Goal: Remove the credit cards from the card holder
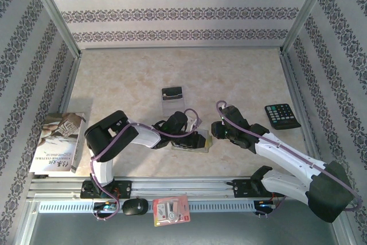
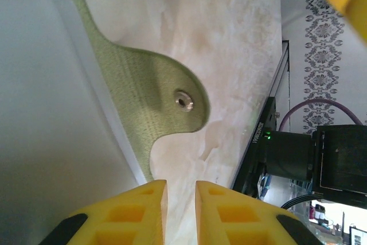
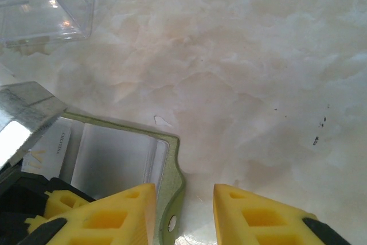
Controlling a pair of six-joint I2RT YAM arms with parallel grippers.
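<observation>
The olive-green card holder (image 1: 196,142) lies open on the table between my two grippers. Its pale inner pocket and snap tab (image 2: 182,100) are close in the left wrist view. My left gripper (image 2: 180,190) is open by a narrow gap, with bare table between its fingers. My right gripper (image 3: 184,196) is open wider, just off the holder's right edge (image 3: 174,164). A pale printed card (image 3: 50,150) shows in the holder's left pocket, beside the left gripper's yellow fingers (image 3: 60,205). In the top view the left gripper (image 1: 188,136) is over the holder and the right gripper just off its right edge.
A clear plastic box (image 1: 174,106) (image 3: 46,4) lies behind the holder, with a small blackish piece (image 1: 172,92) at its far end. A black calculator (image 1: 282,115) is at the right and a book (image 1: 60,142) at the left. A red-and-white packet (image 1: 171,210) sits on the front rail.
</observation>
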